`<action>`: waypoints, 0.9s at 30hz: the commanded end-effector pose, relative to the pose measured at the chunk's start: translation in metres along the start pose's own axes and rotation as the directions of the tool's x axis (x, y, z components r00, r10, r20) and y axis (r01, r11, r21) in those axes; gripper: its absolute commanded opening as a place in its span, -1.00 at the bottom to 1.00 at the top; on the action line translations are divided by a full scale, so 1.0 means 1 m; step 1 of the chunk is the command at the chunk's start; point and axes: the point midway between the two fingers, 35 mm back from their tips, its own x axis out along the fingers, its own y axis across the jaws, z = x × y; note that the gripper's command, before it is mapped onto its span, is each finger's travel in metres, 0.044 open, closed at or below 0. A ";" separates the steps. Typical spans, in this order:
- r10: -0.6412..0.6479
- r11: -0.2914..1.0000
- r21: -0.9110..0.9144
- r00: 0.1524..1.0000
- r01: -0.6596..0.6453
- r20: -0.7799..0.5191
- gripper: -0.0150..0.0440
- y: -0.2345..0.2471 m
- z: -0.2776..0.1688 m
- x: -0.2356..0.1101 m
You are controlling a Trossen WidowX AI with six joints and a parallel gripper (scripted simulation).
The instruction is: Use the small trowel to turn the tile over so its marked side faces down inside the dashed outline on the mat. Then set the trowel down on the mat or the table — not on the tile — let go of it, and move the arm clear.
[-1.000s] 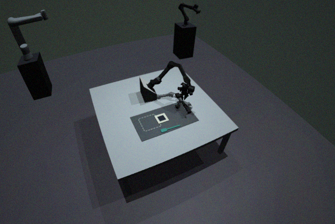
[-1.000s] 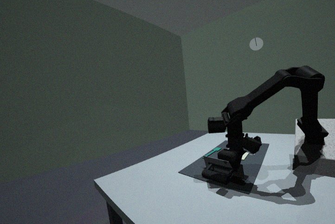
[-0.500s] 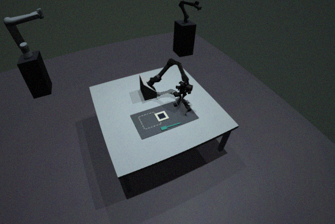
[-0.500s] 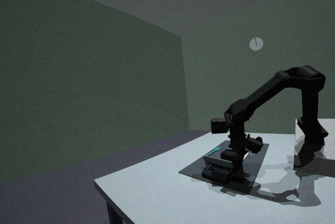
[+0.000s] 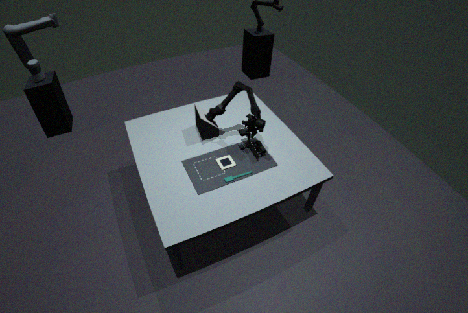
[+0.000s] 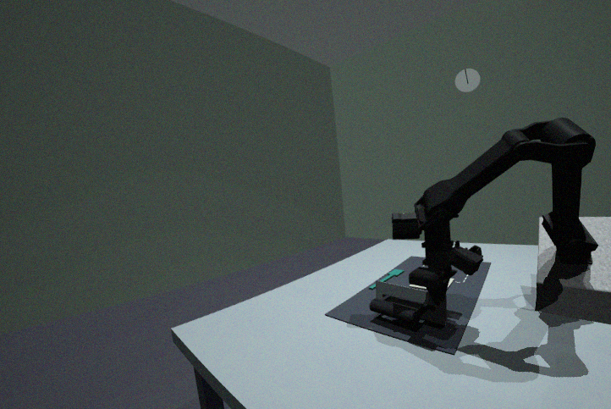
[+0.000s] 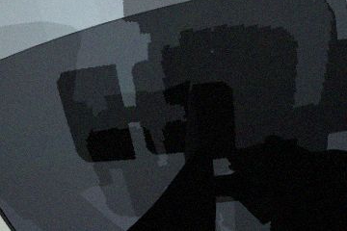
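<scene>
The small teal flat-bladed trowel (image 5: 238, 176) lies on the dark grey mat (image 5: 269, 166) in the lower middle of the top view, just below the cream square tile (image 5: 225, 162) with its dark marked face up, right of the white dashed outline (image 5: 203, 169). It looks light, stiff and thin, lying flush to the surface, so its slim handle at the right end seems the place to pinch it. The black tool (image 5: 251, 146) hangs low over the mat's right end, fingers narrowed to a slim gap, holding the black object there.

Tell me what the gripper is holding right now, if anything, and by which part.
The black object is held between the fingers. The gripper is down at the far end of the mat with its fingers slightly apart around the object; the teal trowel lies free on the mat.
</scene>
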 end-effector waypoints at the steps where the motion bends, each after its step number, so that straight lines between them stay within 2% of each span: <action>1: 0.002 1.000 -0.003 1.000 -0.002 0.004 -0.15 0.012 0.001 0.002; 20: 0.006 1.000 -0.002 1.000 -0.006 0.005 -0.15 0.058 0.001 0.002; 27: 0.009 1.000 0.000 1.000 -0.009 0.004 -0.15 0.050 0.001 0.002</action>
